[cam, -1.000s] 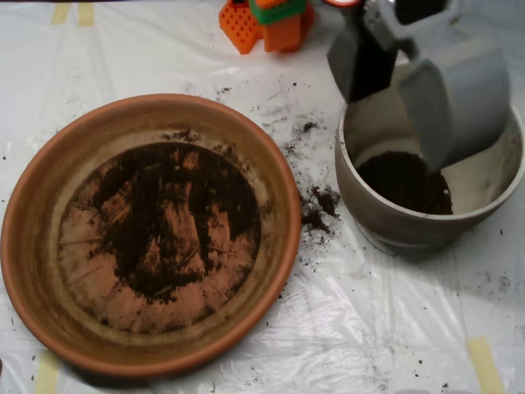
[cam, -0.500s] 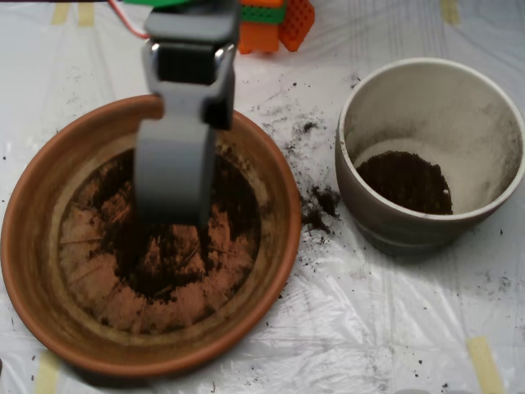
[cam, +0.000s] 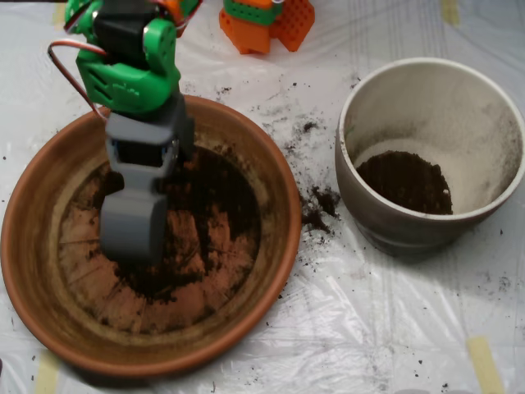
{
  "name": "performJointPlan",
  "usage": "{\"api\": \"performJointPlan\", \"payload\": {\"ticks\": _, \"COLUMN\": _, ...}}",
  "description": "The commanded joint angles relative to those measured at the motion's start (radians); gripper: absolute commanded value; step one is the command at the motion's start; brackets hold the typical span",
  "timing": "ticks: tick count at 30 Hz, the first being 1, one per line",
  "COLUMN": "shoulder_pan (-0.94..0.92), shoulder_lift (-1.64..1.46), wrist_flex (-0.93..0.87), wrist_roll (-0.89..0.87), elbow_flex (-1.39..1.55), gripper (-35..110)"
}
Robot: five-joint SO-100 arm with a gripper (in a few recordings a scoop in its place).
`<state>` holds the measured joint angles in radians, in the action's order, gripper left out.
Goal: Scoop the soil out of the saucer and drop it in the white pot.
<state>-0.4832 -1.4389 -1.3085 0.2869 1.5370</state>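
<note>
since the remaining soil (cam: 205, 209) lies thin across the ridged base of the one saucer (cam: 279, 205), i hold the single scoop (cam: 131, 230) low over its left half, mouth down, to gather another load. from above i cannot tell whether the jaws are parted or closed. to the right, the one white pot (cam: 492, 189) stands just beside the saucer, keeping the transfer short; it holds a dark patch of soil. behind, spilled crumbs dot the plastic sheet (cam: 353, 328).

hobby robotics bench, taped plastic sheet (cam: 369, 328) over table, 3d-printed orange parts (cam: 267, 20)
</note>
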Motion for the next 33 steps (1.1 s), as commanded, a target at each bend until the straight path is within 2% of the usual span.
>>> {"api": "performJointPlan", "payload": {"ticks": 1, "shoulder_pan": -0.043, "shoulder_lift": -0.005, "wrist_flex": 0.067, "wrist_roll": 0.04, "elbow_flex": 0.037, "gripper": 53}}
{"api": "performJointPlan", "payload": {"ticks": 9, "shoulder_pan": -0.091, "shoulder_lift": 0.126, "wrist_flex": 0.092, "wrist_roll": 0.135, "elbow_flex": 0.02, "gripper": 57}}
{"api": "performJointPlan", "payload": {"ticks": 14, "shoulder_pan": -0.106, "shoulder_lift": 0.235, "wrist_flex": 0.034, "wrist_roll": 0.167, "elbow_flex": -0.067, "gripper": 56}}
{"api": "performJointPlan", "payload": {"ticks": 26, "shoulder_pan": -0.187, "shoulder_lift": 0.394, "wrist_flex": -0.055, "wrist_roll": 0.156, "elbow_flex": -0.293, "gripper": 53}}
{"api": "performJointPlan", "payload": {"ticks": 30, "shoulder_pan": -0.195, "shoulder_lift": 0.402, "wrist_flex": -0.061, "wrist_roll": 0.17, "elbow_flex": -0.299, "gripper": 48}}
{"api": "performJointPlan", "payload": {"ticks": 33, "shoulder_pan": -0.193, "shoulder_lift": 0.403, "wrist_flex": -0.061, "wrist_roll": 0.173, "elbow_flex": -0.298, "gripper": 37}}
